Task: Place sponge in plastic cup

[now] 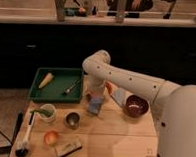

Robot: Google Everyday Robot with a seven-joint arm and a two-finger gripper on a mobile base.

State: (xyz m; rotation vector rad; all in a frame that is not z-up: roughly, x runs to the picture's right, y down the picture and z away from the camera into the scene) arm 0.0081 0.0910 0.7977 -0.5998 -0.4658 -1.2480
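Sponge [94, 107] is seen as a small blue block at the back middle of the wooden table [112, 141], directly beneath the gripper [96, 96], which is lowered over it on the white arm [126, 80]. Whether it is gripped cannot be told. The plastic cup cannot be made out. A steel cup [72, 120] and white mug [47, 112] are set to the left, a dark red bowl [137, 105] to the right, and a green tray [58, 84] behind.
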